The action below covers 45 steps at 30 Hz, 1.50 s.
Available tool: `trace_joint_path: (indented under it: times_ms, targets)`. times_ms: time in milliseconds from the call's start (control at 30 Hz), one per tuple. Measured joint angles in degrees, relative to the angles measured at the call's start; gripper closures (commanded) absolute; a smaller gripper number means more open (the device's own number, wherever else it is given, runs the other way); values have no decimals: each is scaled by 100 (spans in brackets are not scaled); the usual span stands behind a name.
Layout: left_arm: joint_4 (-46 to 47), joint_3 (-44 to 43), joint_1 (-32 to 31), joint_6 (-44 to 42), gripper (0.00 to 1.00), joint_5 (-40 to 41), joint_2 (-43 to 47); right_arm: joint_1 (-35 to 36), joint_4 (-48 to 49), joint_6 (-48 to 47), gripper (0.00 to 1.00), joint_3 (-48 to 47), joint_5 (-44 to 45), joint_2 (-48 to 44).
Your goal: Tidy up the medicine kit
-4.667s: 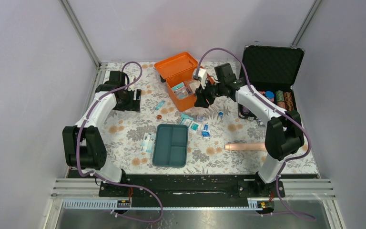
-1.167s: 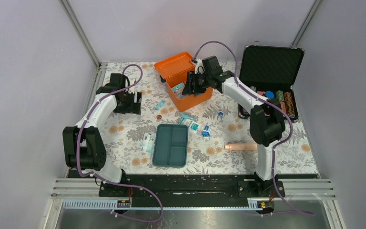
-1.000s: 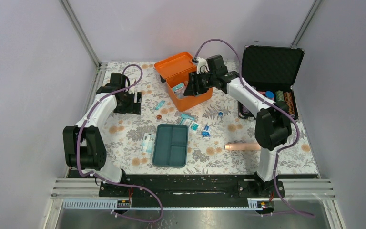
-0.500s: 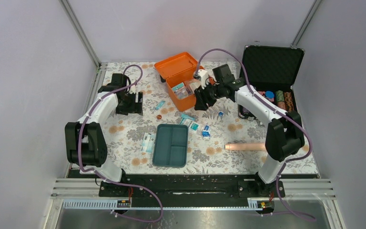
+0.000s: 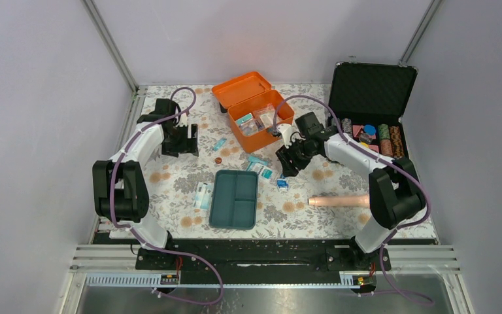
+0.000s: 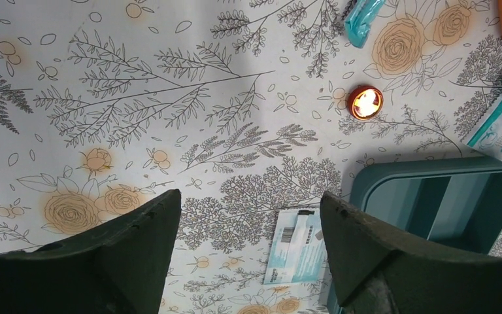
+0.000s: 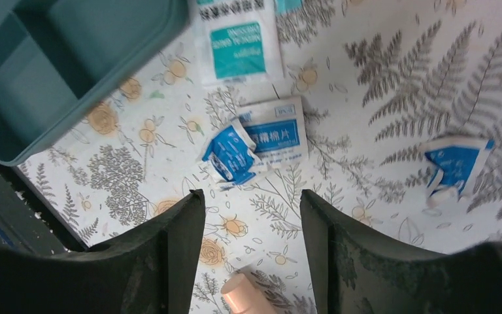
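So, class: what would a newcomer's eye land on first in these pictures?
The bright orange box, lid open, at the far middle of the table. A black case of chips stands open to its right, and a teal tray lies empty in front, packets scattered between.

The medicine kit (image 5: 242, 88) is bright orange, and its insert tray (image 5: 235, 199) is dark teal. The table cover (image 6: 170, 98) is white, printed with grey ferns and tan-orange roses. One packet (image 7: 237, 46) is white with a teal panel; two sachets (image 7: 274, 137) are white and blue. The poker case (image 5: 374, 88) is black, and the tube (image 5: 336, 201) is coppery pink.
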<state>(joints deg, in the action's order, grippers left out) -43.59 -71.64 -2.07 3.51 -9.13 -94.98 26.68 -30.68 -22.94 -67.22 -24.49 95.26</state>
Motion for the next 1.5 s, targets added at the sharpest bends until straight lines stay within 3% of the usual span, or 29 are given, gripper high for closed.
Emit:
trace_joint_path:
  times_ms: [300, 633, 900, 1033, 1300, 1500]
  targets:
    - [37, -9, 0, -2, 22, 2, 4, 0, 249, 1012, 49, 358, 452, 197]
    - [111, 79, 0, -7, 22, 22, 142, 286, 33, 1088, 54, 15, 566, 798]
    - [142, 79, 0, -2, 22, 20, 192, 557, -282, 1012, 74, -367, 907, 1342]
    - [188, 79, 0, 0, 22, 20, 221, 621, -339, 975, 100, -396, 1095, 1364]
    - [234, 79, 0, -2, 22, 26, 496, 734, -413, 527, 100, -396, 1163, 1095]
    - [457, 61, -2, -66, 22, -315, 837, 721, -673, -83, 100, -461, 966, -153]
